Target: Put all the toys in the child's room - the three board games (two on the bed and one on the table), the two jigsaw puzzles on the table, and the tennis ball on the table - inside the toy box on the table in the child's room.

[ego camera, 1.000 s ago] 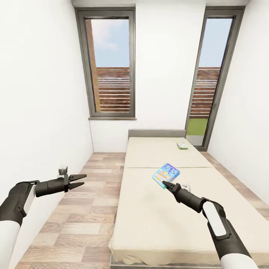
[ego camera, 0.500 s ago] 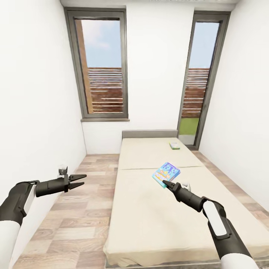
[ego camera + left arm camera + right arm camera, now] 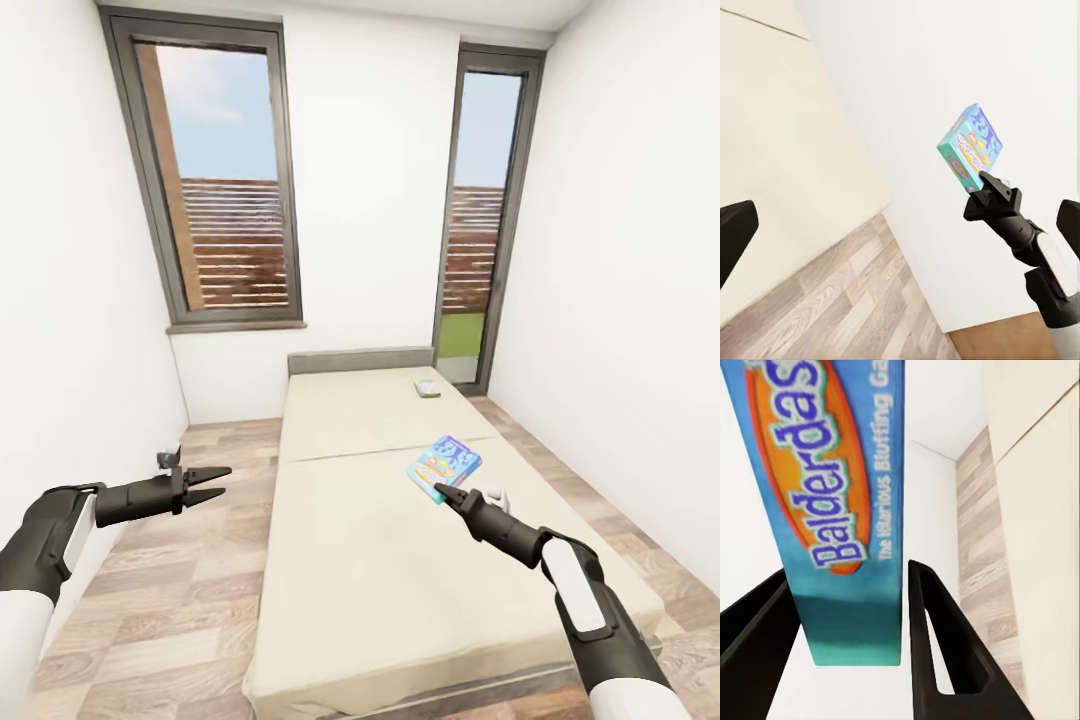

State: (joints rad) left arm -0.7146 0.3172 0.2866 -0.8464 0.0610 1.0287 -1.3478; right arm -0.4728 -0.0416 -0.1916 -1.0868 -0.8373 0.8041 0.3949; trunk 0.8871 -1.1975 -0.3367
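A blue "Balderdash" board game point(image 3: 444, 465) is held up over the bed point(image 3: 370, 570), with my right gripper point(image 3: 441, 490) shut on its near edge. The left wrist view shows that same board game point(image 3: 971, 148) above the right gripper point(image 3: 987, 184). In the right wrist view the board game point(image 3: 832, 495) stands clamped between both black fingers point(image 3: 937, 652). A second board game point(image 3: 427, 388), small with a green edge, lies flat on the bed near the grey headboard point(image 3: 360, 360). My left gripper point(image 3: 218, 482) hangs open over the floor, left of the bed, holding nothing.
White walls close in on both sides. A tall window point(image 3: 225, 190) and a glass door point(image 3: 475, 220) stand behind the bed. Wooden floor point(image 3: 170, 610) runs along the bed's left side, and a narrower strip point(image 3: 590, 500) along its right.
The whole picture has shifted left, so the camera has moved. Both arms keep their pose, and the right gripper still grips the blue game.
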